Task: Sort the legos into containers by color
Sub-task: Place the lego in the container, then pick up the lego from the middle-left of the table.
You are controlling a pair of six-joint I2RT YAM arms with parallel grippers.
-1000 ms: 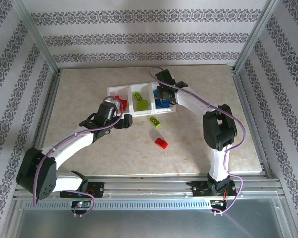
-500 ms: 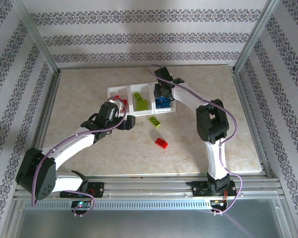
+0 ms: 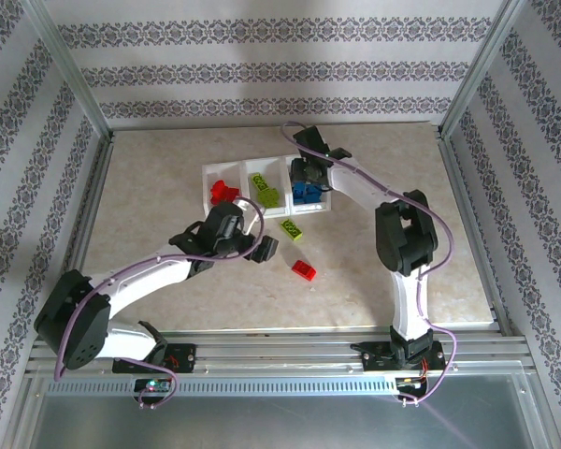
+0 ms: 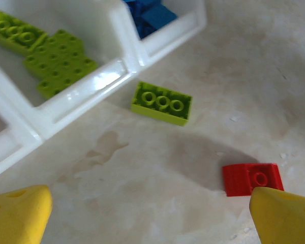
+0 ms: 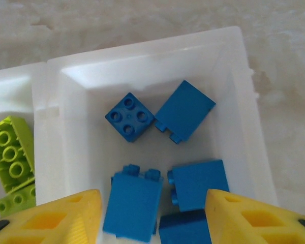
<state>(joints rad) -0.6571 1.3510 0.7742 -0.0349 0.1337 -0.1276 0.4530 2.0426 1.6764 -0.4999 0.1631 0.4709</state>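
The left gripper [image 3: 266, 249] hangs low over the table [image 3: 168, 178], jaws spread wide with nothing between them; in its wrist view the yellow fingertips [image 4: 18, 213] sit at the two bottom corners. A loose red lego [image 4: 251, 178] lies on the table just ahead of its right fingertip, but they do not touch. A loose green lego [image 4: 161, 103] lies further ahead of this gripper, hollow underside up, just beside the tray [image 4: 81, 96] but apart from its wall. Beyond it, the tray's left bin holds red legos [image 3: 224, 192], the middle bin green legos [image 4: 58, 61] and the right bin blue legos [image 5: 129, 117]. The right gripper [image 5: 152, 218] hovers over the right bin with its jaws parted, gripping nothing. Several blue legos lie on the bin floor below and ahead of its fingers [image 5: 51, 218], and the middle bin with its green legos is off to its left.
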